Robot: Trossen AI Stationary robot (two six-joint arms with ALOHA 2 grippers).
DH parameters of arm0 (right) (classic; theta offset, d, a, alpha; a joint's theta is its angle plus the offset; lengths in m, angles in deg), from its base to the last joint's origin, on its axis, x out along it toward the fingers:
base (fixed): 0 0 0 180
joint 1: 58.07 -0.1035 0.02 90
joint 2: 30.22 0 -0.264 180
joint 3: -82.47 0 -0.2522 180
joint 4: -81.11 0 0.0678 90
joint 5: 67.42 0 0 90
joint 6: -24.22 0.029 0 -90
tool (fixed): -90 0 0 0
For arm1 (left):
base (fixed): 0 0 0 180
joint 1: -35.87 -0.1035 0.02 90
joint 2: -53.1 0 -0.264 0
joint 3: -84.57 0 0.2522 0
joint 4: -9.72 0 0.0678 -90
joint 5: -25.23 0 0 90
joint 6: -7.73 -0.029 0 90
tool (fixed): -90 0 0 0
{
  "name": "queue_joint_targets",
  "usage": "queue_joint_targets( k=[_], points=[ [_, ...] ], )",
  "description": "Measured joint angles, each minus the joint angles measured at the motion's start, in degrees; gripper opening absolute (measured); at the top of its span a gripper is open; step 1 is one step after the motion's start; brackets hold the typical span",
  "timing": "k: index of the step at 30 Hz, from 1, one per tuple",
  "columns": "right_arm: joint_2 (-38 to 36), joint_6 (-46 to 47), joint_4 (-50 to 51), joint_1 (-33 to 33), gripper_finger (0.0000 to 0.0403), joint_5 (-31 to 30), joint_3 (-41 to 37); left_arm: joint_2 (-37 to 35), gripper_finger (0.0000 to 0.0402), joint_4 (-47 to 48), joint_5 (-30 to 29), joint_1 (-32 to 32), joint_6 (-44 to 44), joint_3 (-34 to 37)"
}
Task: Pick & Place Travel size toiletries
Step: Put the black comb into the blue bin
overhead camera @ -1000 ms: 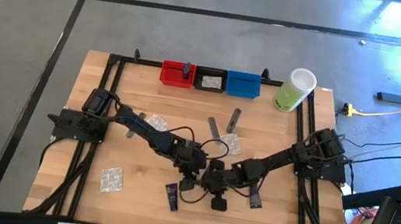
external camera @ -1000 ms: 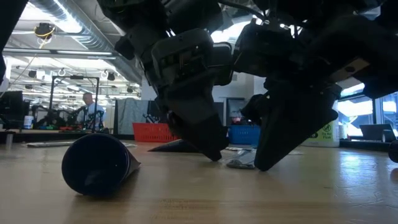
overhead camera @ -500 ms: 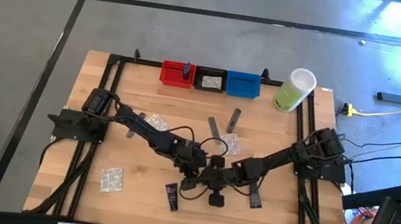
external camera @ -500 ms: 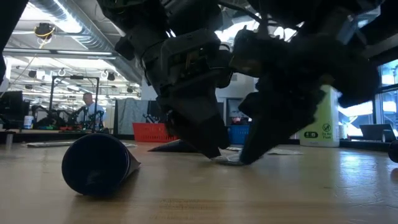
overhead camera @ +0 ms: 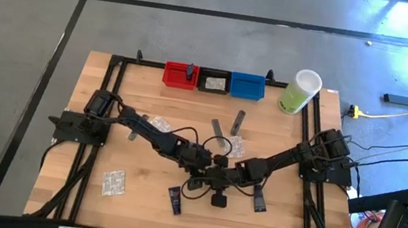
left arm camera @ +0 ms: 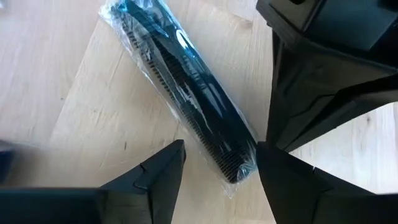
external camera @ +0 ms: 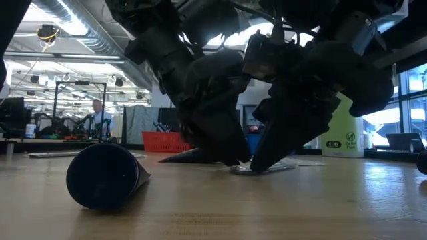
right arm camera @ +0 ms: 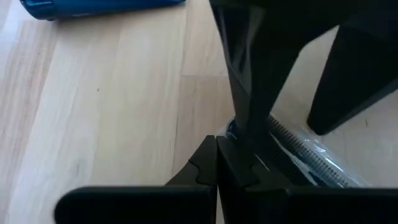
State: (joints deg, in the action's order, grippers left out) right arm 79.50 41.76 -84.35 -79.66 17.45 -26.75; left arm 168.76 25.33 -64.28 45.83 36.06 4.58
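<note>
A dark comb sealed in a clear packet [left arm camera: 186, 93] lies flat on the table's middle [overhead camera: 215, 166]. My left gripper [left arm camera: 221, 148] is open, one finger on each side of the packet's end. I cannot tell whether it touches. My right gripper [right arm camera: 217, 140] is shut, its tips down at that same end, close beside one left finger [right arm camera: 249, 93]. In the low view both grippers, left [external camera: 223, 150] and right [external camera: 261, 160], stand over the packet [external camera: 267, 169]. My right gripper sets its shut fingertips [external camera: 257, 163] on the packet's end [right arm camera: 231, 127], slanting down from the table's right. The packet lies on the table. A left finger hides part of the contact.
A navy tube [overhead camera: 174, 199] and another dark item [overhead camera: 259, 202] lie near the front. Clear packets [overhead camera: 113, 183] [overhead camera: 236, 144] and grey sachets [overhead camera: 237, 121] are scattered about. Red [overhead camera: 180, 75], black [overhead camera: 213, 81] and blue [overhead camera: 247, 86] bins and a green container [overhead camera: 298, 92] stand at the far edge.
My right gripper has slid toward the table's left, along the tabletop, up to the packet and close beside my left gripper. My left gripper has moved a little toward the table's far edge and turned a little at the wrist.
</note>
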Motion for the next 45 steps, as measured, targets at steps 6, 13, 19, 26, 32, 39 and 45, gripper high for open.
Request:
queue_joint_targets(
  k=[6,13,19,26,32,39,45],
  points=[
    [0.00,-0.02,0.00,0.02,0.0000,0.00,0.00,1.98,0.0179,-0.82,-0.33,0.02,-0.56,-0.12],
    [-0.02,-0.13,0.02,0.02,0.0000,0.00,-0.02,2.15,0.0150,-0.12,-2.56,0.24,-1.98,-0.15],
    [-0.02,-0.26,0.02,0.02,0.0000,0.02,-0.02,2.67,0.0128,0.42,-6.04,1.40,-4.58,-0.20],
    [-0.09,-0.44,0.02,0.00,0.0000,0.21,-0.02,3.81,0.0090,-1.29,-8.02,2.05,-5.21,-0.26],
    [-0.09,-0.57,0.30,-0.33,0.0000,1.72,-0.02,3.62,0.0015,-2.34,-8.29,2.08,-7.61,-0.18],
    [-2.40,-0.17,4.39,-2.69,0.0000,-1.16,-0.07,2.80,0.0002,-1.37,-7.36,1.86,-8.19,-0.06],
    [-7.61,2.27,11.23,-5.59,0.0000,-7.75,-0.07,1.19,0.0002,0.61,-5.65,1.53,-8.20,0.09]
  ],
)
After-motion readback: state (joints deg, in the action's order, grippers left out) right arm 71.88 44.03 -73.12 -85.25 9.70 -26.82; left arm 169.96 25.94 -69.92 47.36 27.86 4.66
